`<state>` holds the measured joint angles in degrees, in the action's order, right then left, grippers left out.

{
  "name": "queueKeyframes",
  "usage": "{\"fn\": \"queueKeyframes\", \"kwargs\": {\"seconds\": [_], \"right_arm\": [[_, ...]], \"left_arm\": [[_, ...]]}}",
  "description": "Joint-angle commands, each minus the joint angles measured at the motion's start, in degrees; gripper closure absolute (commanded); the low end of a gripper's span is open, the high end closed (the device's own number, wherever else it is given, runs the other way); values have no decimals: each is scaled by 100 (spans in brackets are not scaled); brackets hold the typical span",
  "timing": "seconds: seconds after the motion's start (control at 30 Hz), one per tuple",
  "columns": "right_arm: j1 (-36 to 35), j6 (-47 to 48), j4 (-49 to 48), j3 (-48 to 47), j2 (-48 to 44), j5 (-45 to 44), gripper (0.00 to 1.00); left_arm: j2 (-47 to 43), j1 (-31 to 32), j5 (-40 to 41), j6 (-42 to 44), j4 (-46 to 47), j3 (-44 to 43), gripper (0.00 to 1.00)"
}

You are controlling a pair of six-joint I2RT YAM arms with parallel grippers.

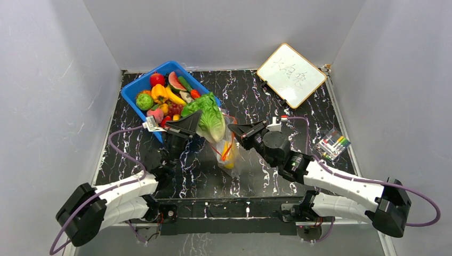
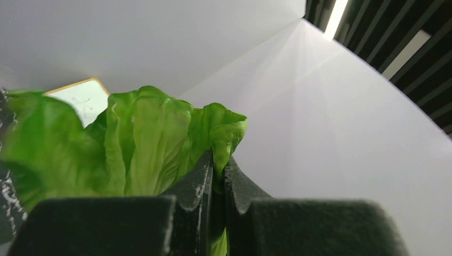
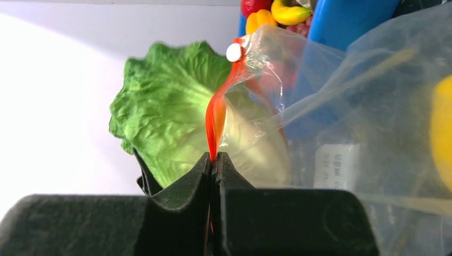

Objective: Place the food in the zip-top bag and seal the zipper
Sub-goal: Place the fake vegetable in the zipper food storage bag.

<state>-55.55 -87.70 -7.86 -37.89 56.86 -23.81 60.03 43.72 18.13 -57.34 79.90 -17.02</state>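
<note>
Black stone-patterned worktop point(image 1: 256, 101), boxed in by pale walls at the back and both sides. At its far left, a blue bin point(image 1: 130, 95) heaped with toy fruit point(image 1: 160, 95); at the far right, a whiteboard point(image 1: 290, 74), well apart from the work. In the middle, a clear bag point(image 1: 230, 156) hanging mouth-up, lifted or barely resting on the surface, hard to say which, with a yellow piece point(image 1: 229, 162) already inside. Right at the bag mouth, a green lettuce point(image 1: 210, 114), seemingly wider than the opening; whether partly inside, impossible to tell. Left claw point(image 1: 198, 118) shut tight on a thin leaf edge of it. Right claw point(image 1: 233, 128) closed on the red-orange zipper point(image 3: 216, 114), holding up one lip only.

Risks, as a guess: with a single lip held, a mouth apt to sag flat and catch the leaves; then a shove likely to push the bag sideways rather than fill it, or to drag the strip out of the right claw's pinch. Such a thin hold on a leaf tip also prone to slipping, or to letting the lettuce swing.

Room: plenty of bare surface near and to the right of the bag; tight on the left, with the bin rim just beside the left claw. Safer to come down from above than to sweep in from the bin side
</note>
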Motion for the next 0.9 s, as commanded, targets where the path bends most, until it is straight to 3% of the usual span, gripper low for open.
{"fn": "queueKeyframes", "kwargs": {"seconds": [0.0,0.07,0.27,0.37,0.43,0.53,0.87], "right_arm": [[-30,-658,-879,-136,-9,22,100],[-34,-807,-1452,-5,31,64,100],[-34,-884,-1489,-297,281,186,100],[-34,-1098,-1854,-163,370,260,100],[-30,-1269,-2265,-107,486,378,100],[-34,-1336,-2418,-269,727,549,100],[-28,-1219,-2993,-109,894,249,100]], "left_arm": [[-668,22,300,-211,270,-375,100],[-699,22,344,-290,260,-429,100],[-421,24,405,-439,1045,-45,100],[-352,21,89,107,1414,131,100],[-258,18,-81,126,1418,208,100],[187,21,-211,-81,2189,357,100],[-258,28,127,-287,2117,498,100]]}}
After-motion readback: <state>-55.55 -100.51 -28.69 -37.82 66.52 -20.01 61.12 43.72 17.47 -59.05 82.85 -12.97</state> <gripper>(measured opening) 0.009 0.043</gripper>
